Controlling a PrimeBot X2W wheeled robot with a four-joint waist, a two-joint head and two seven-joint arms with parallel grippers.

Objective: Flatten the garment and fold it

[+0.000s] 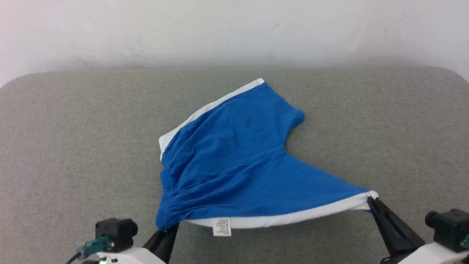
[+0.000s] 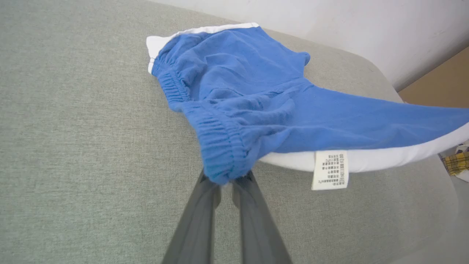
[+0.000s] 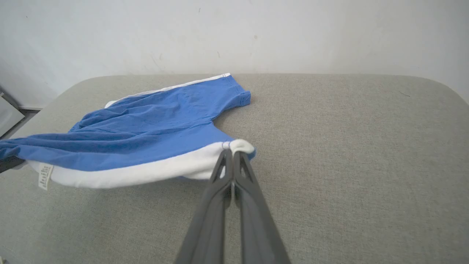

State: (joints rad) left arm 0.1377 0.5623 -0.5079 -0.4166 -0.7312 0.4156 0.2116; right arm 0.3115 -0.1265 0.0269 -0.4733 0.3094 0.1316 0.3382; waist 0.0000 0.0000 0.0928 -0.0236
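Note:
The garment (image 1: 234, 161), bright blue shorts with white side stripes, lies partly on the grey cushioned table (image 1: 73, 146), its near edge lifted and stretched between both grippers. My left gripper (image 1: 169, 229) is shut on the gathered waistband corner (image 2: 223, 172). My right gripper (image 1: 372, 200) is shut on the white-trimmed hem corner (image 3: 238, 146) of one leg. A small white tag (image 1: 222, 226) hangs from the raised white edge, also clear in the left wrist view as the tag (image 2: 330, 170). The far leg (image 1: 271, 102) rests flat. The print is hidden.
A pale wall (image 1: 234, 29) runs behind the table's far edge. Bare grey surface spreads wide to the left and right of the shorts. Beyond the table's rounded corner lies brown floor (image 2: 439, 84) and a yellow checked item (image 2: 456, 163).

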